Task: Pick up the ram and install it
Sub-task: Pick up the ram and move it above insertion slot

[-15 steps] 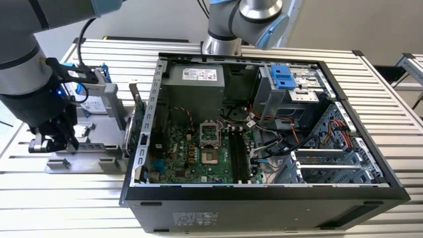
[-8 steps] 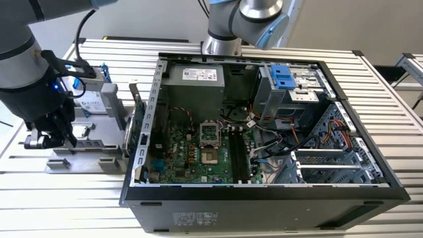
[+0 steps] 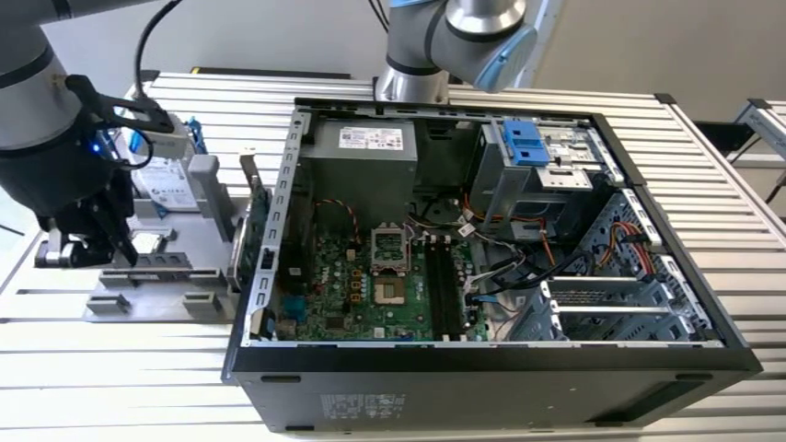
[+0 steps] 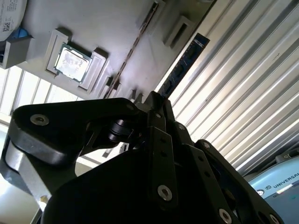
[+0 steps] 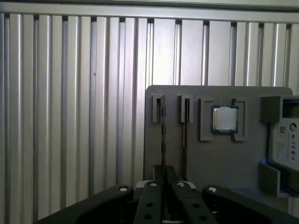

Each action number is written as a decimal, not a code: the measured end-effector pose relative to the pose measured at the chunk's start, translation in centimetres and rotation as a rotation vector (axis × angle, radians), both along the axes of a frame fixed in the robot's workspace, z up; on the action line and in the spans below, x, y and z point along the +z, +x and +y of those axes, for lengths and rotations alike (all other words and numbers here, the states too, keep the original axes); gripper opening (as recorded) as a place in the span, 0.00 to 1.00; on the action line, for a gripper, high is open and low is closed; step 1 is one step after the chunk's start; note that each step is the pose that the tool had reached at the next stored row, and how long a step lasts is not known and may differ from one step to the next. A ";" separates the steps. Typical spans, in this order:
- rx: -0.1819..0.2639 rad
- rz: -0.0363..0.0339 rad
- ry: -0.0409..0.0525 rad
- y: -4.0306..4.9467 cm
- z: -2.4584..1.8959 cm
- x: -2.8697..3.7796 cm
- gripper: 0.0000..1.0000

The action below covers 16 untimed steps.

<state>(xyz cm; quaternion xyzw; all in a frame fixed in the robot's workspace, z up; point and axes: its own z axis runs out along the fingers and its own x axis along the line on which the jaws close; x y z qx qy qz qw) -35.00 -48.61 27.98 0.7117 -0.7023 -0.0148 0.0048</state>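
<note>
The ram [image 5: 162, 135] is a thin dark stick held on edge above the outer slot of a grey holder block [image 5: 187, 158]. In the second wrist view the same ram [image 4: 183, 63] runs along the holder's edge and into my fingertips. My gripper [image 5: 163, 175] has its two black fingers drawn close together with the ram's near end between them. It is also seen from the side in the second wrist view as the gripper [image 4: 152, 100]. In the exterior view my gripper [image 3: 84, 250] hangs over the holder block [image 3: 147, 285] at that view's left, beside the open computer case [image 3: 491, 359].
A second thin stick [image 5: 184, 126] stands in the neighbouring slot. Further along the holder sit a square silver processor [image 5: 224, 119] and a silver hard drive [image 5: 287, 140]. Inside the case, dark memory slots [image 3: 443, 285] run beside the processor socket [image 3: 385, 244]. Another arm's base [image 3: 411, 83] stands behind the case.
</note>
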 end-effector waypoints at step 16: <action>0.000 -0.0001 0.0000 0.00 0.00 1.91 0.00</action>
